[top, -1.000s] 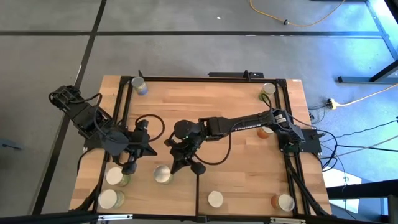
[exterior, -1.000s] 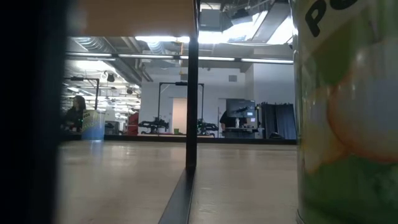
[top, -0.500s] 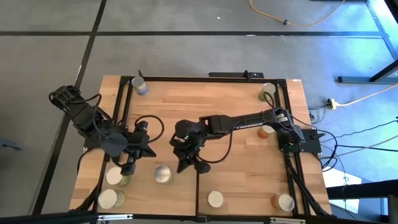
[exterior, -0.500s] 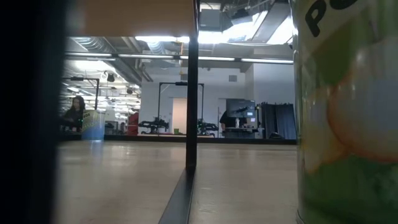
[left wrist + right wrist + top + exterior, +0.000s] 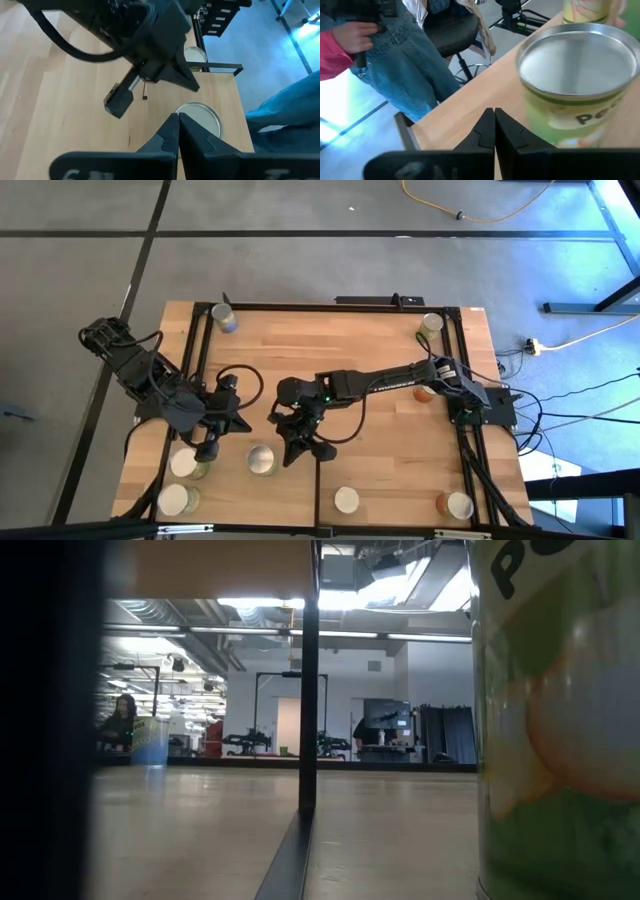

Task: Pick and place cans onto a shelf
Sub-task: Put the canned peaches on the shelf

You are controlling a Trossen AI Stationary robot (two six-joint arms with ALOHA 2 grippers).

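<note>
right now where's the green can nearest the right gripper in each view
high view: green can, lower middle, just left of the dark divider.
low view: not in it; the divider stands mid-picture.
left wrist view: the can, just ahead of the left gripper.
right wrist view: the can, close before the right gripper.
landmark: the divider.

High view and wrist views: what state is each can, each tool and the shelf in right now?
Left tool: shut, empty, beside the two cans at the left edge.
Right tool: shut, empty, next to the middle can.
Middle can: upright on the wood, not gripped.
Corner cans and: upright.
Near-edge cans and: upright.
Shelf: flat, dark divider upright.
</note>
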